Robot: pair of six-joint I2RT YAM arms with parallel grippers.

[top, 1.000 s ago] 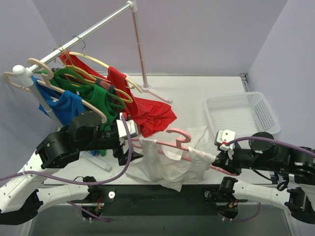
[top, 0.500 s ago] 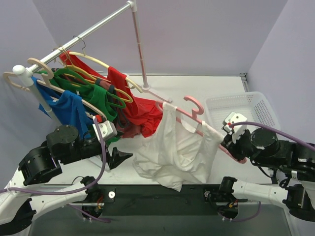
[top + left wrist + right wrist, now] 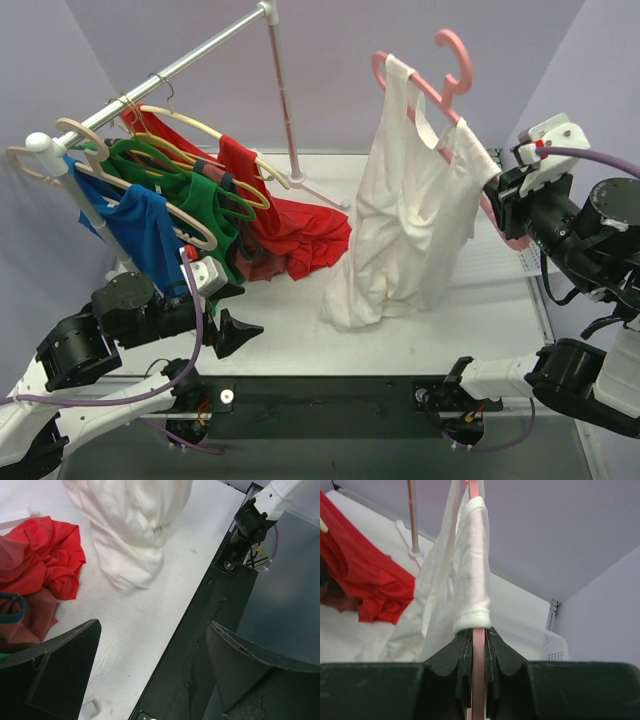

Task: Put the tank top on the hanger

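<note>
From above, the thin, wrinkled white tank top [image 3: 405, 215] hangs on the big light pink plastic hanger [image 3: 455, 50], high over the white table [image 3: 480, 300]. The right gripper [image 3: 500, 208] holds only the hanger's low end. I think the hanger could twist there, because all the weight hangs out to one side. The bar is steep too, so a strap could slide. The bar slants up and to the left, and the hook points up. The top hangs long and straight down, and its bottom touches the table. The left gripper [image 3: 248, 330] sits low and holds nothing.

The left wrist view shows its jaws spread wide, with the top's bunched bottom ahead.

The right wrist view shows jaws pinching the pink bar, with a white strap just above them.
</note>
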